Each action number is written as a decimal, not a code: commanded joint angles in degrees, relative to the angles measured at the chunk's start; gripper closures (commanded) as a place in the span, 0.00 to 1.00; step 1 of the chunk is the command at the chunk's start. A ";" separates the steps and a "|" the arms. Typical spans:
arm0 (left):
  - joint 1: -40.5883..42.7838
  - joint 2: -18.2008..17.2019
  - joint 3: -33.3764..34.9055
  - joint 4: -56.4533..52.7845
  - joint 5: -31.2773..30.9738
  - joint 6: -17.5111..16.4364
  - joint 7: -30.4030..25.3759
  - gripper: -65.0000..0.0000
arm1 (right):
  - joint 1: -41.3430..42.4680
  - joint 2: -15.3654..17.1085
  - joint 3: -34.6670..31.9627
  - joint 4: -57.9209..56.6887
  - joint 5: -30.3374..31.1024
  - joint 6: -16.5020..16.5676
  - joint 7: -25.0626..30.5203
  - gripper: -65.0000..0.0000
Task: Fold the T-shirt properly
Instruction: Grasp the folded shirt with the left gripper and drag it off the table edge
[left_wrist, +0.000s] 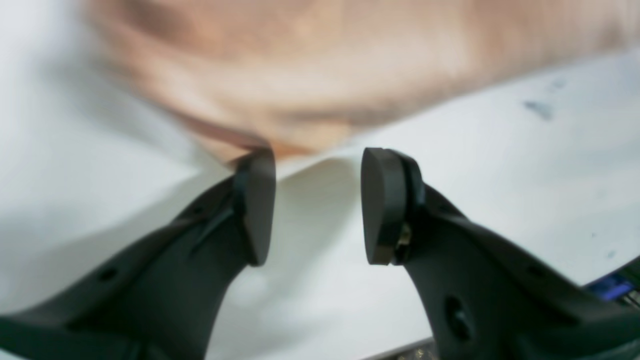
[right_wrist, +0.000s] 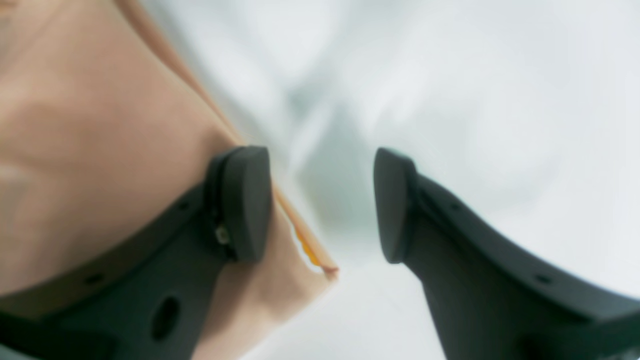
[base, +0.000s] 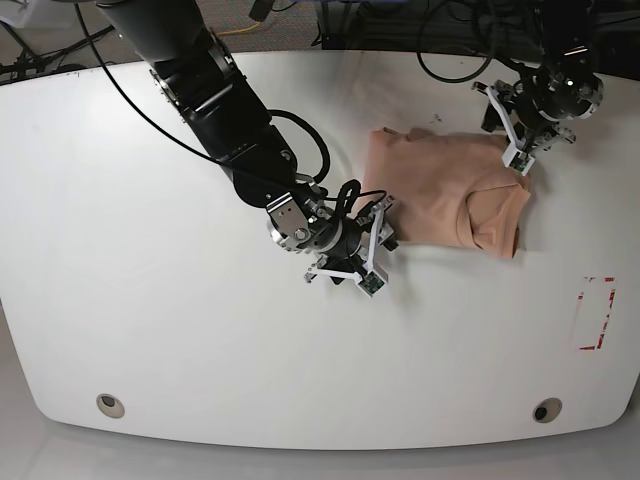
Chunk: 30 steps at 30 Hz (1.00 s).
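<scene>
The peach T-shirt (base: 430, 190) lies partly folded on the white table (base: 150, 300), right of centre, with a sleeve doubled over at its right side. My right gripper (base: 384, 228) hangs at the shirt's lower left corner. It is open, with one finger (right_wrist: 245, 200) over the T-shirt (right_wrist: 100, 125) and its hem running into the gap of the gripper (right_wrist: 320, 155). My left gripper (base: 522, 163) is at the shirt's upper right corner. This gripper (left_wrist: 317, 160) is open too, and the blurred T-shirt (left_wrist: 310, 75) edge lies just beyond its fingertips.
A red-outlined rectangle (base: 592, 312) is marked near the table's right edge. Two round fittings (base: 110, 404) (base: 543, 410) sit along the front edge. Cables (base: 450, 40) lie behind the table's back edge. Dark smudges (left_wrist: 540, 107) mark the tabletop.
</scene>
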<state>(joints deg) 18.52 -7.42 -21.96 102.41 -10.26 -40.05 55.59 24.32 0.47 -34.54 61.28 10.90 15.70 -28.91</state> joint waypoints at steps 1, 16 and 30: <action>-3.80 -0.62 0.46 -2.59 2.57 0.05 -1.22 0.60 | 1.22 1.51 0.13 0.83 0.23 2.19 1.17 0.53; -23.49 -5.37 0.90 -21.14 6.61 0.05 -2.36 0.60 | -16.71 11.53 0.22 24.04 0.23 3.15 -6.74 0.53; -28.59 -10.73 0.55 -14.72 6.17 0.05 0.63 0.60 | -21.72 1.86 0.04 29.32 -0.39 3.07 -12.46 0.53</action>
<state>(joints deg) -8.91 -15.97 -20.78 82.48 -3.84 -40.36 55.53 1.32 3.79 -34.61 89.52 10.26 18.52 -42.50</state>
